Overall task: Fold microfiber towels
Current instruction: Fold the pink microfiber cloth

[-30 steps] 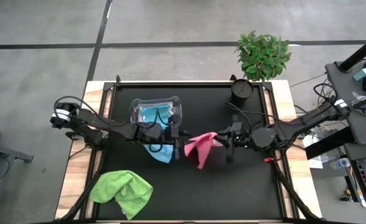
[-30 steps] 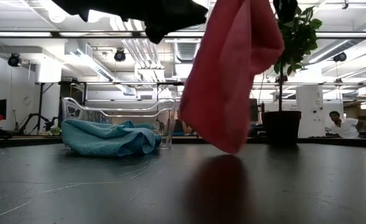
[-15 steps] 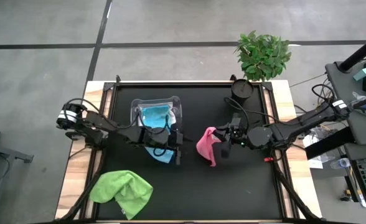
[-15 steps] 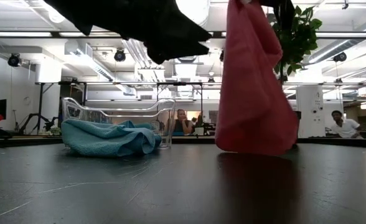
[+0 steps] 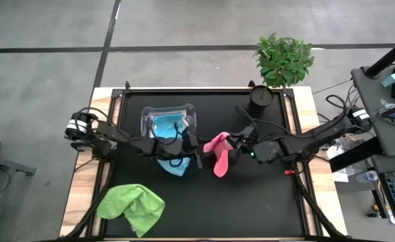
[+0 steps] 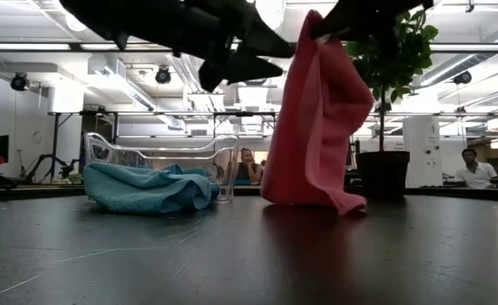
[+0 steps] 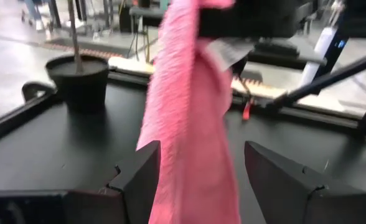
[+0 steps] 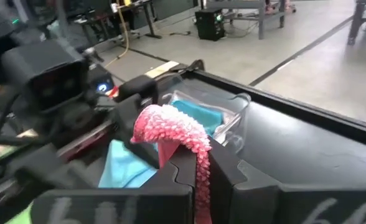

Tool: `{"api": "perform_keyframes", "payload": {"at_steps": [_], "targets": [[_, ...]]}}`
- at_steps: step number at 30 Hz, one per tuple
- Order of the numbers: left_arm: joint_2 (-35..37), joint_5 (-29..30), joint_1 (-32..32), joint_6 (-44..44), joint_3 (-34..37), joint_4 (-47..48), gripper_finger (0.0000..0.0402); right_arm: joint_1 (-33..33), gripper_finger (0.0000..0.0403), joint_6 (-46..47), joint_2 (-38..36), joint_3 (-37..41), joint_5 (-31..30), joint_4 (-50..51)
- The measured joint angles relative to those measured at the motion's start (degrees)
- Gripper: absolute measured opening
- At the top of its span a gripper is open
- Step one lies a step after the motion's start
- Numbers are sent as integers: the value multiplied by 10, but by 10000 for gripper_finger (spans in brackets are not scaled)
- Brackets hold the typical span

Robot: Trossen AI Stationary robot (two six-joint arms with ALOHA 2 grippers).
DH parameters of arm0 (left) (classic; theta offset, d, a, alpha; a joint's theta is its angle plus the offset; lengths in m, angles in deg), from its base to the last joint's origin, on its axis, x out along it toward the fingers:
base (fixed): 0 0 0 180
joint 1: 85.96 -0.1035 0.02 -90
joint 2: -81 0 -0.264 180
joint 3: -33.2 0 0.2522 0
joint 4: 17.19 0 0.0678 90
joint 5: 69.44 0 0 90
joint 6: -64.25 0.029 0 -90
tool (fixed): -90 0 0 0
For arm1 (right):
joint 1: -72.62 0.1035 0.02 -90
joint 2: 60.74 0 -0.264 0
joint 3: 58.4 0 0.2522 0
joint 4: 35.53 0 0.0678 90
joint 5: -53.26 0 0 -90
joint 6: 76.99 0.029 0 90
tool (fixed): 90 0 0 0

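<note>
High view, right gripper (image 5: 228, 145) clamped on pink towel (image 5: 218, 153) at table centre, left gripper (image 5: 198, 144) just beside it, low view, pink towel's (image 6: 315, 127) hem touching tabletop, left wrist view, fingers (image 7: 139, 171) spread wide around hanging pink towel (image 7: 189, 118), right wrist view, jaws pinching pink towel (image 8: 173, 134).

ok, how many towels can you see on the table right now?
4: lime green microfiber towel at the front-left, pink microfiber towel hanging mid-table, one light blue towel in the clear plastic tub, another beside it. More may be hidden.

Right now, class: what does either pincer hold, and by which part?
The right pincer pinches the pink towel by its top edge, the rest hanging to the table. The left pincer is open, holding nothing.
</note>
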State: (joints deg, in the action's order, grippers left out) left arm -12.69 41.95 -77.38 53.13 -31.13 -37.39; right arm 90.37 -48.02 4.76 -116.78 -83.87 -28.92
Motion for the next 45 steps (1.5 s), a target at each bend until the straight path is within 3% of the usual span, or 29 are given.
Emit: {"api": "perform_keyframes", "payload": {"at_steps": [4,9,16,25,32,38,45], "targets": [[-37,14,-1,32,-11,-65,217,-10,9,-3,-1,0,0,0],[-70,113,-1,43,-18,-75,217,-9,9,4,-1,-1,6,5],[-95,196,-1,44,-18,-74,217,-9,9,4,0,-1,6,5],[-113,190,-7,45,-17,-60,198,-2,9,-22,-18,-1,34,-8],[-113,164,-7,46,-17,-10,119,22,9,-41,-59,-4,71,-4],[-103,116,-3,49,-17,30,13,29,9,-45,-76,-4,71,15],[-10,78,20,120,-20,147,1,44,9,-47,-97,-8,91,110]]}}
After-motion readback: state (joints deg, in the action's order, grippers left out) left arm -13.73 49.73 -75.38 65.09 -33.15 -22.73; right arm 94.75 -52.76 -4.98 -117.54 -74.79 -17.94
